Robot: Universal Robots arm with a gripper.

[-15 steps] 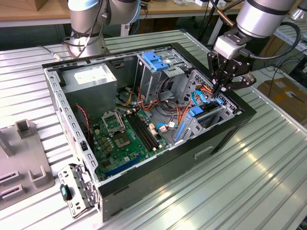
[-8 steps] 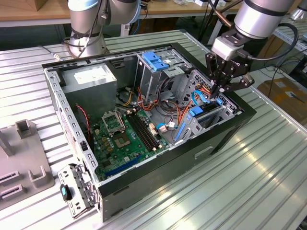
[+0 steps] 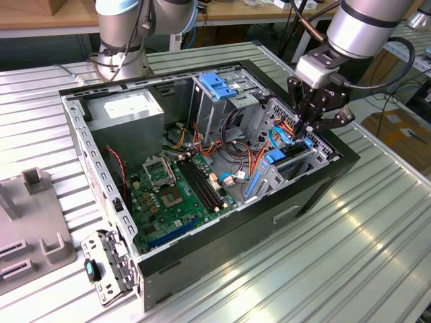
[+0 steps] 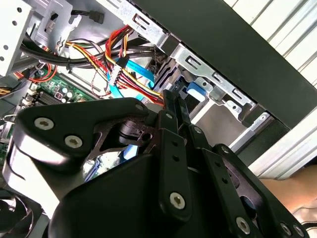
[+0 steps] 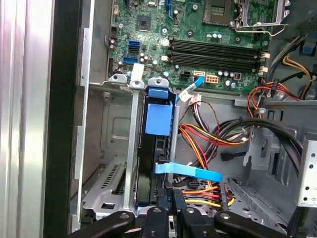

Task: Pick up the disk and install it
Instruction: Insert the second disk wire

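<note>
Disk (image 5: 157, 119) stands on its edge in a slot of the drive bay (image 5: 114, 148), at the case (image 3: 316, 182) wall on the exterior view's right, with its blue rail (image 3: 275, 158) upward. Gripper (image 3: 311, 126) is just above it, among the coloured cables (image 5: 208, 144). Its fingers (image 5: 171, 196) look close together, near the disk's end; whether they clamp it I cannot tell.

Workshop: slatted metal bench (image 3: 350, 256), open computer case (image 3: 202, 168).
</note>
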